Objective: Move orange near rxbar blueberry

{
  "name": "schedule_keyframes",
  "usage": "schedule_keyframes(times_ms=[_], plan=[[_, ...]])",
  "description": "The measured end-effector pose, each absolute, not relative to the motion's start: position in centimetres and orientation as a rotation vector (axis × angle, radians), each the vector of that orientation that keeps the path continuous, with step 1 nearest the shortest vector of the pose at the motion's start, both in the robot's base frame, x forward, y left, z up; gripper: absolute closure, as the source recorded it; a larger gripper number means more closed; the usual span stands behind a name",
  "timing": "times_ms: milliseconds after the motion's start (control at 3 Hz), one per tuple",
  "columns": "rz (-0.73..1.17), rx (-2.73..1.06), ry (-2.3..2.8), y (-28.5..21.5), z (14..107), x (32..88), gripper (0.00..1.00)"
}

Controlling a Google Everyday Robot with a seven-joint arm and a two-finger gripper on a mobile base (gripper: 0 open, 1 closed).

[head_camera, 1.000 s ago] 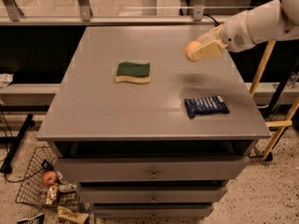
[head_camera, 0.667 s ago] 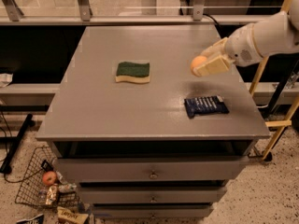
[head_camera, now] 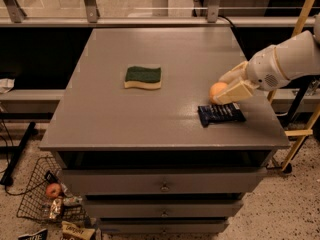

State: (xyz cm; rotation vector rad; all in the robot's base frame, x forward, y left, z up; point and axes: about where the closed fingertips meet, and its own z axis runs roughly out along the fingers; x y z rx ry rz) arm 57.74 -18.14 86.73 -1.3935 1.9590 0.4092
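Note:
The orange (head_camera: 216, 90) is small and round, held between the fingers of my gripper (head_camera: 225, 87) at the right of the grey table (head_camera: 150, 114). The gripper is shut on it, low over the tabletop. The rxbar blueberry (head_camera: 220, 114), a flat dark navy wrapper with white lettering, lies just below and in front of the orange, close to the table's right front corner. My white arm (head_camera: 285, 61) reaches in from the right edge of the view.
A green and yellow sponge (head_camera: 143, 77) lies at the table's middle left. Drawers sit under the tabletop. On the floor at the left, a wire basket (head_camera: 47, 199) holds a reddish apple (head_camera: 52, 189) and snack packets. A wooden stand (head_camera: 300, 129) is on the right.
My gripper has carried the orange from the far right part of the table toward the front and down, ending just behind the rxbar blueberry.

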Motion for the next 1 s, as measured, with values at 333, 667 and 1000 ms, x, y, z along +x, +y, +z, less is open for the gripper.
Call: schedule_keyframes(times_ms=[333, 667, 1000], plan=[[0.41, -1.425, 1.973, -18.31, 85.95, 57.19, 1.0], [0.405, -1.434, 1.965, -18.27, 85.96, 57.34, 1.0], [0.394, -1.441, 1.937, -18.17, 86.66, 57.67, 1.0]])
